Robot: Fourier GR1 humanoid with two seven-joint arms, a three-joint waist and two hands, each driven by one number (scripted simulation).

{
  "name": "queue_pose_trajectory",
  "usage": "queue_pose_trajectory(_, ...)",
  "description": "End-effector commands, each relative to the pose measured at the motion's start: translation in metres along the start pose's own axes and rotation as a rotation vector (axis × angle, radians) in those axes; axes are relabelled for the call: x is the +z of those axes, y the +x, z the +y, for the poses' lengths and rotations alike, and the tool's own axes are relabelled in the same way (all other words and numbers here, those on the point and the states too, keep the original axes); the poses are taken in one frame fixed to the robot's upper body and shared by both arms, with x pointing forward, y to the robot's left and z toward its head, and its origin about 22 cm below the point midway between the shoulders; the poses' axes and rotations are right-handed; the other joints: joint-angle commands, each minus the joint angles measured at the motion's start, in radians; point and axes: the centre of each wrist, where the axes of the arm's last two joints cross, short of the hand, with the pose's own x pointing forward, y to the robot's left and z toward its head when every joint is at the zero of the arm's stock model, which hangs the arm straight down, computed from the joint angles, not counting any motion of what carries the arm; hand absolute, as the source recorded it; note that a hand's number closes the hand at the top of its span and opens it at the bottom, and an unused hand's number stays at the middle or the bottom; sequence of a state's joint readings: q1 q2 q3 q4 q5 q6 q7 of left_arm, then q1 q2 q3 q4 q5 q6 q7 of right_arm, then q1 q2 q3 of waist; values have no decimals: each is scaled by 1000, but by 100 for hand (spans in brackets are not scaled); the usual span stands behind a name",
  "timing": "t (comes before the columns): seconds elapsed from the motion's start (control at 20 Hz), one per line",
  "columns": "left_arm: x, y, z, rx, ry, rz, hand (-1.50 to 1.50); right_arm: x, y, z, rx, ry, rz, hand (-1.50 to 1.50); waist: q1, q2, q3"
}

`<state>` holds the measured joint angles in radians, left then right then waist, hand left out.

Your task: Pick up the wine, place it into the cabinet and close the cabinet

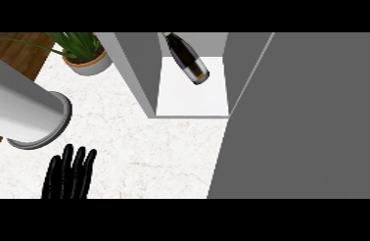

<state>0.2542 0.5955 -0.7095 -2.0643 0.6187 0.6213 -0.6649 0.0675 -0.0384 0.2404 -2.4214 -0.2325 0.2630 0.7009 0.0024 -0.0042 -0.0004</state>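
Note:
The dark wine bottle (187, 58) with a white label leans inside the grey cabinet (137, 68), on its white shelf floor toward the back. The cabinet's grey door (296, 122) is open and fills the right side of the view. My left hand (69, 174) rests at the lower left over the counter, fingers straight and pointing up. My right hand does not show anywhere.
A large grey cylinder (29, 115) lies at the left edge. A potted green plant (85, 54) stands at the back left, beside the cabinet's left wall. White marble counter (151, 152) stretches between my left hand and the cabinet.

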Motion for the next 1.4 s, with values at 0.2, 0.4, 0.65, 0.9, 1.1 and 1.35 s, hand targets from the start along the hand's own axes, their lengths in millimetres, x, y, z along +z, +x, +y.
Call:
queue_pose_trajectory(0.2,-2,26,34,-14,42,-36,-150,24,23,39,-31,276,-52,150,8,-7,-1)
queue_pose_trajectory(0.4,-2,34,53,0,57,-25,-150,33,31,51,-31,329,-74,150,4,-6,-1)
queue_pose_trajectory(0.65,-12,47,80,-61,44,-30,-150,16,30,77,-70,342,-77,150,4,-5,-2)
queue_pose_trajectory(0.9,-11,58,96,-41,45,-23,-150,10,28,104,-104,370,-73,150,9,-6,-2)
queue_pose_trajectory(1.1,-17,56,107,-53,38,-21,-150,0,21,118,-93,318,-87,150,6,-5,-2)
queue_pose_trajectory(1.35,-39,66,124,-26,47,-15,-150,-14,21,131,-26,307,-118,150,6,-3,-3)
